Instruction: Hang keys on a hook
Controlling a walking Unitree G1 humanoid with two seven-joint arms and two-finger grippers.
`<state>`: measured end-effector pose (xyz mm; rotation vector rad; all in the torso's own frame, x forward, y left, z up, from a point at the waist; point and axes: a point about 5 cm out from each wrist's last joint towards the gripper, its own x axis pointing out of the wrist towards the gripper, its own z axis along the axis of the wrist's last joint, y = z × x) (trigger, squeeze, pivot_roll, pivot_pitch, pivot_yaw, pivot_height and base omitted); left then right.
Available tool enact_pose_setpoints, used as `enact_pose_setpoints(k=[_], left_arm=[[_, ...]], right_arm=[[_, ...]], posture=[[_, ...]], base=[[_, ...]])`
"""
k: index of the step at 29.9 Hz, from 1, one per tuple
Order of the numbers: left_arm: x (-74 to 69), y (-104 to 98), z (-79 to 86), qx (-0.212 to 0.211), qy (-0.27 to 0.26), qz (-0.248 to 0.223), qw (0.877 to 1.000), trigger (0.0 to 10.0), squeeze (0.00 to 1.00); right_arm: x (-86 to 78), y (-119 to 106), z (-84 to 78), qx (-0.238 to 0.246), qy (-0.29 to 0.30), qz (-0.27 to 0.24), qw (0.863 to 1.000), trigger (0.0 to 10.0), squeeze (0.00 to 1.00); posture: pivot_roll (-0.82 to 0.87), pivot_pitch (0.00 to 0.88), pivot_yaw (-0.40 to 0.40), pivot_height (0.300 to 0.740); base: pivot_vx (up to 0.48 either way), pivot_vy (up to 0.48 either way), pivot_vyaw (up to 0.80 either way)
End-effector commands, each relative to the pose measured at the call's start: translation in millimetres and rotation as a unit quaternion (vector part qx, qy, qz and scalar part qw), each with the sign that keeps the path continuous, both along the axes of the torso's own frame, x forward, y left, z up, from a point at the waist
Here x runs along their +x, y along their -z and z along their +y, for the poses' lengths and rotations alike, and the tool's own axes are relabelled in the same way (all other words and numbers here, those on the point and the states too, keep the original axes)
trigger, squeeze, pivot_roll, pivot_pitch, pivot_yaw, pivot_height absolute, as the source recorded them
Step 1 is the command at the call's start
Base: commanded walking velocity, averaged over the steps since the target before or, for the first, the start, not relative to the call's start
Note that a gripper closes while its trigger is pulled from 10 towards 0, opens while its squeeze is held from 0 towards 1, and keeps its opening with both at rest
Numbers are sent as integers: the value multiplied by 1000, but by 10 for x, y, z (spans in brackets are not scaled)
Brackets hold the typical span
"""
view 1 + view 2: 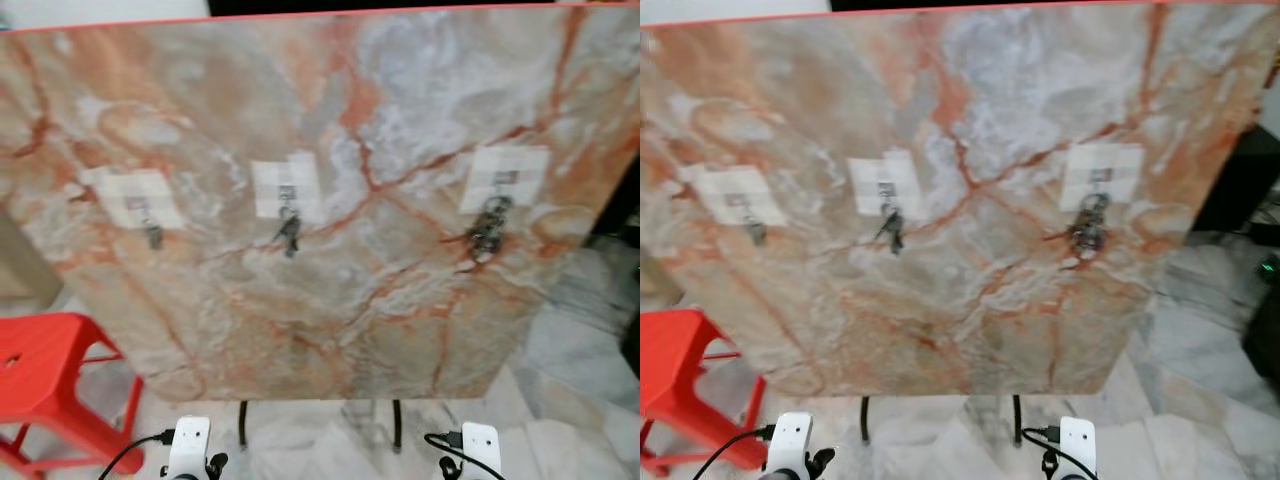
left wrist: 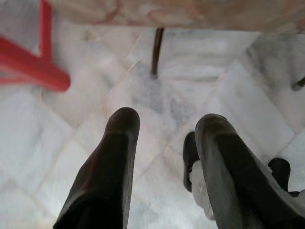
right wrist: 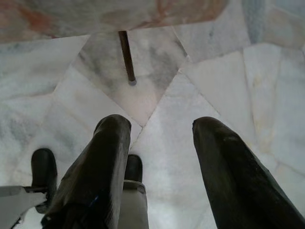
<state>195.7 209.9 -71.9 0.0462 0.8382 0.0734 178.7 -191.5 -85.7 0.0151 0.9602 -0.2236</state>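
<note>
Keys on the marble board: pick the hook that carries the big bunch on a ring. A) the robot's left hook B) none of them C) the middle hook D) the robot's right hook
D: the ringed bunch of keys hangs from the right hook on the marble board, and both tools are low, over the floor.

No text can be read. The three white hook pads (image 1: 506,178) on the marble board (image 1: 400,100) carry small dark marks, perhaps print, but too blurred to tell.
</note>
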Motion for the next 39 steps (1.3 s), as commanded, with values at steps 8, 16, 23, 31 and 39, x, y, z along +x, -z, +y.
enact_pose_setpoints(k=[8, 16, 23, 31, 39], left_arm=[[-53, 20, 71, 7, -3, 17, 1000, 10000, 0], [-52, 22, 60, 5, 3, 18, 1000, 10000, 0], [-48, 21, 54, 4, 2, 18, 1000, 10000, 0], [-50, 24, 46, 3, 2, 18, 1000, 10000, 0], [-57, 28, 40, 0, 3, 18, 1000, 10000, 0]], right_arm=[[-17, 19, 93, 28, -8, -2, 1000, 10000, 0], [-10, 18, 141, 43, -38, -6, 998, 10000, 0], [-4, 17, 138, 37, -44, -3, 998, 10000, 0], [-6, 16, 131, 26, -60, -1, 998, 10000, 0], [-47, 38, 152, 38, -40, 2, 999, 10000, 0]], posture=[[-7, 0, 24, 740], [-7, 0, 23, 740], [-6, 0, 20, 740], [-12, 0, 20, 740], [-20, 0, 23, 740]], base=[[0, 0, 600], [0, 357, 0], [0, 375, 0], [0, 373, 0], [0, 374, 0]])
